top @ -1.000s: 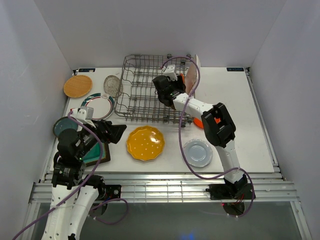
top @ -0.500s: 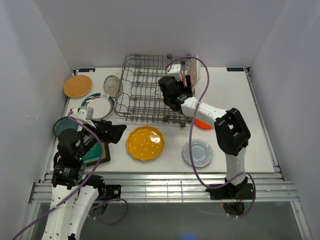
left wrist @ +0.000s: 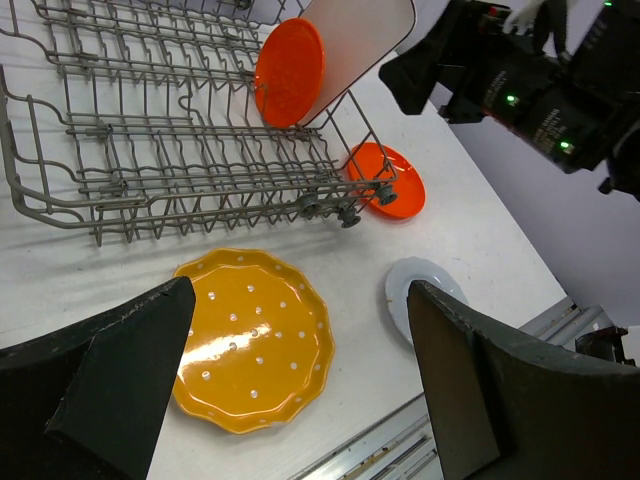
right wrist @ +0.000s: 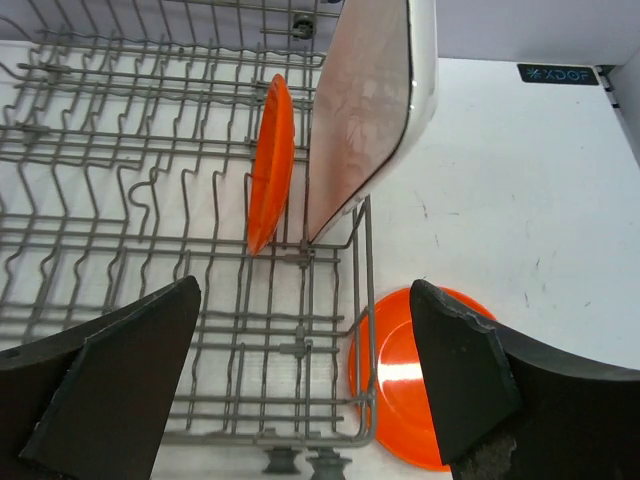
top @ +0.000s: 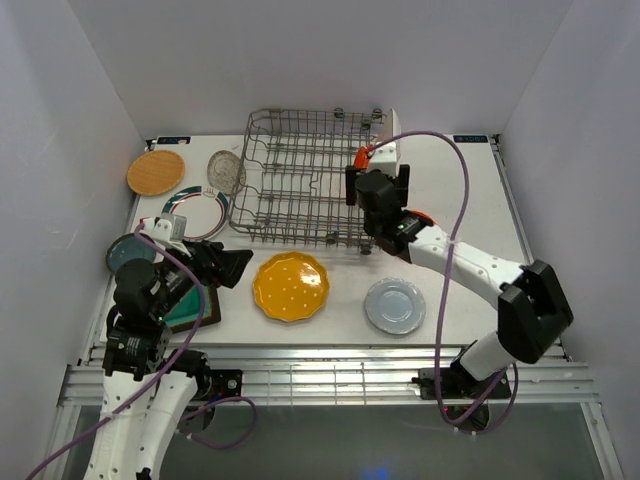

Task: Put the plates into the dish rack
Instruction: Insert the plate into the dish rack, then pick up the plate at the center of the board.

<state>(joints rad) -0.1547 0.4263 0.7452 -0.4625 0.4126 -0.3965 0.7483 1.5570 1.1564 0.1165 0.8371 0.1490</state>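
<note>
The grey wire dish rack point(top: 290, 185) stands at the back middle. In it an orange-red plate point(right wrist: 272, 160) and the white rectangular plate point(right wrist: 372, 110) stand upright at the right end. A second orange-red plate point(right wrist: 410, 385) lies flat by the rack's right front corner. My right gripper point(right wrist: 305, 300) is open and empty above that corner point(top: 374, 190). My left gripper point(top: 236, 266) is open and empty, left of the yellow scalloped plate point(top: 291, 286). The pale grey plate point(top: 395, 305) lies at the front right.
At the left lie the wooden plate point(top: 156, 172), the clear glass plate point(top: 226, 172), the white green-rimmed plate point(top: 197, 210), the dark teal plate point(top: 125, 252) and the square teal plate point(top: 190, 305), partly under my left arm. White walls stand around the table.
My right gripper has risen over the rack's right end, and its elbow has swung out to the right. The left arm has not moved.
</note>
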